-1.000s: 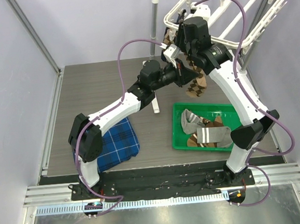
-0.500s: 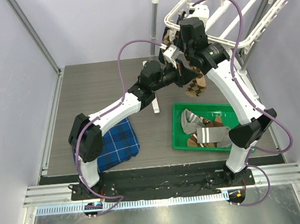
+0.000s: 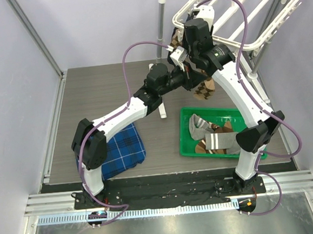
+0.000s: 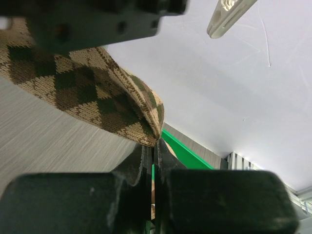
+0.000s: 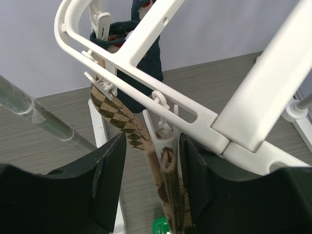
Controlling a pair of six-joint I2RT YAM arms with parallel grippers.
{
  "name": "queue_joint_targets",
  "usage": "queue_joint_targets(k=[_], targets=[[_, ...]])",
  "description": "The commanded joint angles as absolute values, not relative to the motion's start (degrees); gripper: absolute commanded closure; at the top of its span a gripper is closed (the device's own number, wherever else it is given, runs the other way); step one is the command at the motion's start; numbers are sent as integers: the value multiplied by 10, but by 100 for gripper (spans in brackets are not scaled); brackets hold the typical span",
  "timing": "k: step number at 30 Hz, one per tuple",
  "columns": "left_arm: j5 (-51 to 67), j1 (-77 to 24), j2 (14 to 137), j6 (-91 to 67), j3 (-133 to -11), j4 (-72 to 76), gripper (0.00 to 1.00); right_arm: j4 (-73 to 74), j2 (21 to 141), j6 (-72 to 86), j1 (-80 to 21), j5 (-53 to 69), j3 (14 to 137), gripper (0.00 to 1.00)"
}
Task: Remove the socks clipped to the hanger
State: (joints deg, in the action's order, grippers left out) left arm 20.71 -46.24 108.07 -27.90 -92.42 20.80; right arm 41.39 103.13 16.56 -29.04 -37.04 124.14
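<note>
The white hanger (image 3: 256,11) hangs at the back right; its bars fill the right wrist view (image 5: 161,92). A brown argyle sock (image 3: 204,90) hangs from a white clip (image 5: 163,134) on it. My right gripper (image 3: 188,54) is open, its jaws (image 5: 152,165) on either side of that clip and the sock's cuff (image 5: 168,163). My left gripper (image 3: 193,81) is shut on the lower part of the argyle sock (image 4: 97,92). A second argyle sock (image 5: 109,105) and a dark navy sock (image 5: 146,53) hang from clips further along.
A green tray (image 3: 186,141) under the hanger holds grey banded and brown striped socks (image 3: 218,139). A folded blue plaid cloth (image 3: 118,150) lies front left. The metal pole stand (image 3: 162,35) rises behind the grippers, its white foot (image 3: 162,112) on the table.
My right gripper has moved a little left toward the hanger's clip. My left gripper has kept its hold on the argyle sock in place.
</note>
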Motion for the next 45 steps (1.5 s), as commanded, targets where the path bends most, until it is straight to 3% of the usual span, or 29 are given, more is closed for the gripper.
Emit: queue_joint_targets(k=[1, 9, 12, 13, 18, 32, 39, 45], targets=[[201, -471, 1067, -272, -934, 246, 100, 369, 1034, 155, -291, -403, 1259, 46], [200, -473, 1070, -272, -934, 247, 100, 334, 1034, 135, -290, -444, 1256, 53], [200, -473, 1070, -272, -933, 247, 100, 331, 1041, 127, -290, -450, 1261, 65], [199, -473, 1069, -272, -933, 248, 100, 329, 1042, 123, -291, -450, 1260, 74], [196, -473, 1068, -272, -931, 248, 100, 322, 1040, 118, -290, -443, 1256, 99], [193, -479, 1057, -294, -880, 259, 100, 294, 992, 117, -291, -397, 1223, 99], [150, -525, 1027, -311, -742, 295, 100, 274, 963, 143, -283, -363, 1180, 99], [118, -564, 1069, -337, -710, 326, 100, 270, 942, 154, -278, -334, 1164, 99]])
